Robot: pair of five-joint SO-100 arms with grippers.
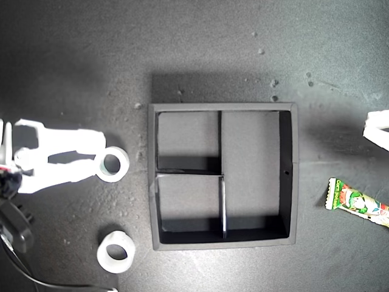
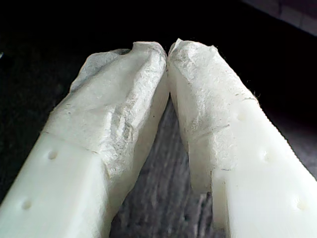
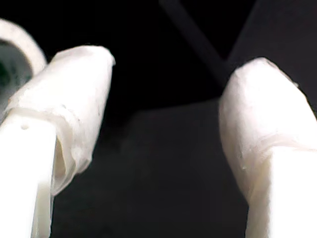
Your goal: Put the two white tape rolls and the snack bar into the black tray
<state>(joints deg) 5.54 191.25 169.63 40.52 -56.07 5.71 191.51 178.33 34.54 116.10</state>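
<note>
The black tray (image 1: 222,107) sits mid-table with nothing in its compartments. One white tape roll (image 1: 112,164) lies off the tray towards the exterior view's left, and a second white tape roll (image 1: 115,251) lies nearer the bottom edge. My second gripper (image 1: 100,159) is open right at the first roll. In the second wrist view my second gripper (image 3: 173,64) has only dark floor in its gap, and the roll (image 3: 15,39) shows beyond the outside of one finger. The snack bar (image 1: 358,204) lies at the exterior view's right. My first gripper (image 1: 378,129) peeks in above it; my first gripper (image 2: 168,47) is shut on nothing.
The dark grey table carries small white crumbs (image 1: 273,82) above the tray. The second arm's dark base and cable (image 1: 18,237) occupy the exterior view's lower left. A tray divider (image 3: 198,47) shows ahead of the second gripper.
</note>
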